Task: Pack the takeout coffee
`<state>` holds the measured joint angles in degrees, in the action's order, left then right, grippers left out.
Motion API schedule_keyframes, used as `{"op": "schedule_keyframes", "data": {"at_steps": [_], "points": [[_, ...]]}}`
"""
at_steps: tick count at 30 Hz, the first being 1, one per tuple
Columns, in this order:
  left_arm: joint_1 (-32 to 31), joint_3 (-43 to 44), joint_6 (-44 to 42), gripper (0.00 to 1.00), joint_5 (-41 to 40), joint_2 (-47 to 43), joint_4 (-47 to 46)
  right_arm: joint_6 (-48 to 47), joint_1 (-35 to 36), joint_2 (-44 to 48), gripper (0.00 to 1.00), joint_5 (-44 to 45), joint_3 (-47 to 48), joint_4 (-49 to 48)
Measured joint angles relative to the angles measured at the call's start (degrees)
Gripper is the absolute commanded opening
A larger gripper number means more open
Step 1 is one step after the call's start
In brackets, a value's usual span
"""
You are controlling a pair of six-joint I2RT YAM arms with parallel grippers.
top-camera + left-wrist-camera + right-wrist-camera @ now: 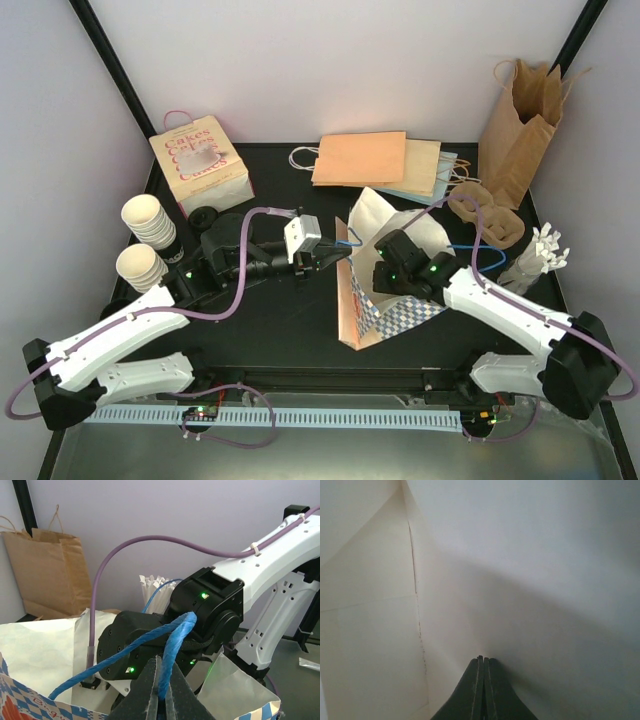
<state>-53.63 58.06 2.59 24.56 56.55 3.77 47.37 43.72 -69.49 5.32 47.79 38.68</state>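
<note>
Bag point(352, 312) walls tight about right gripper point(482, 660); handle point(176, 632) in left gripper point(161, 669).

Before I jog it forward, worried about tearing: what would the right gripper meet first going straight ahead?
Probably the cream-white paper inner wall of the blue-checked paper bag: the right gripper, shut, points into it from inside. How close is unclear.

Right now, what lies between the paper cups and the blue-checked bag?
In the top view, the left arm and its purple cable stretch from beside the paper cups to the bag.
</note>
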Motion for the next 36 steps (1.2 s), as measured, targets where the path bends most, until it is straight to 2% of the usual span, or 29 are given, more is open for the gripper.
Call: {"op": "schedule_keyframes", "data": {"at_steps": [20,36], "points": [[0.0,1.11,-1.84,0.02,-3.28,-1.57,5.66,-6.34,0.02,-4.98,0.03,8.57,3.72,5.4],[0.0,1.92,-1.81,0.02,-3.39,-1.53,6.99,-10.75,0.02,-8.02,0.03,19.74,8.17,11.34]]}}
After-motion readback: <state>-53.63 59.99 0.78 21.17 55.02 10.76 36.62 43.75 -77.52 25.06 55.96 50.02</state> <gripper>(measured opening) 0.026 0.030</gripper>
